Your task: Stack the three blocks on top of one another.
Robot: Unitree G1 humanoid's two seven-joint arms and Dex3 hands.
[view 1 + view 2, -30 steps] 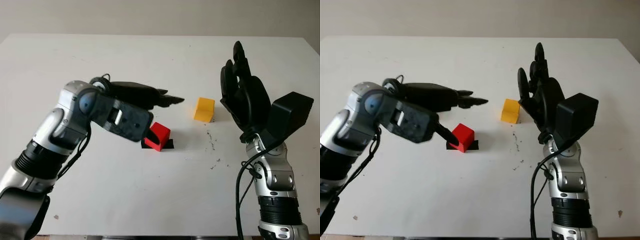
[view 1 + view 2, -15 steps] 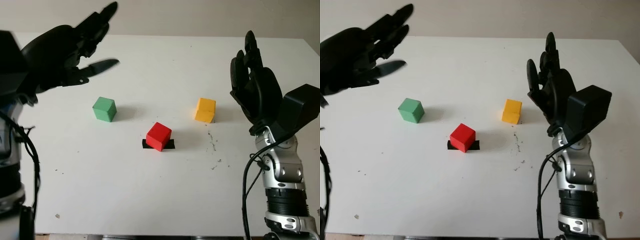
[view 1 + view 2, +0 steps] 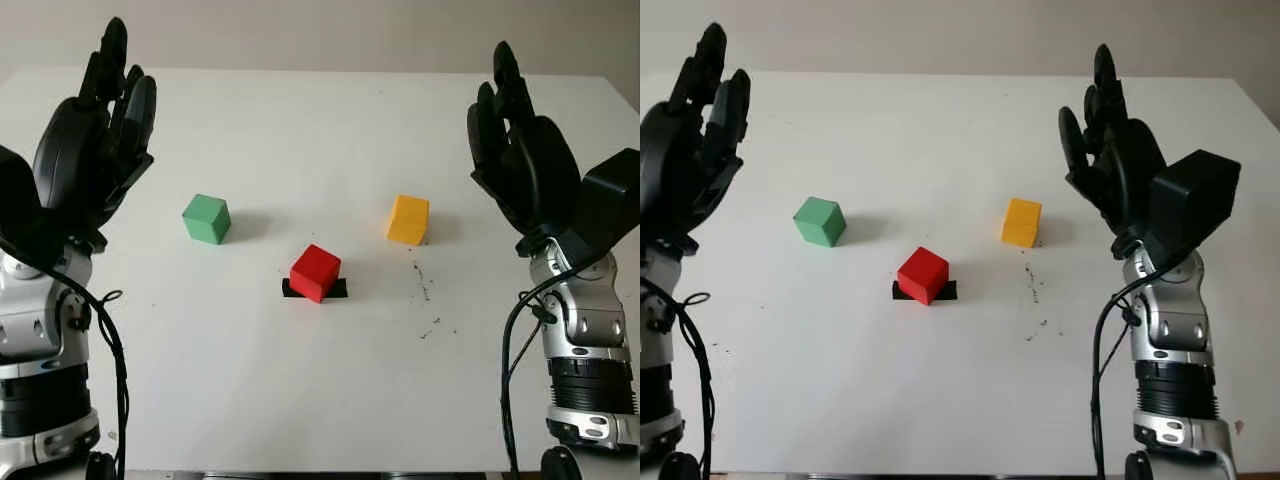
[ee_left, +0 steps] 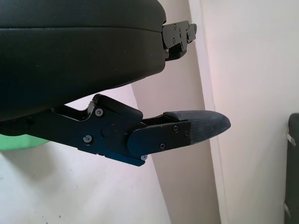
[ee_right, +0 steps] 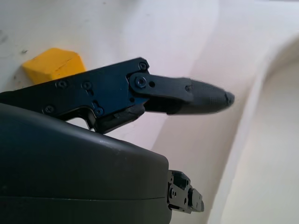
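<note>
Left hand (image 3: 85,160) raised at frame left, open, empty | right hand (image 3: 525,160) raised at right, open, empty | green (image 3: 206,218), red (image 3: 316,272), yellow (image 3: 408,220) blocks apart mid-surface, unstacked; hands likely poised to begin.

White table (image 3: 300,400) carries three separate blocks: green block (image 3: 206,218) left of centre, red block (image 3: 316,272) at centre on a black marker (image 3: 337,289), yellow block (image 3: 408,220) right of centre. Left hand (image 3: 92,150) upper left, open; right hand (image 3: 520,155) upper right, open.
</note>
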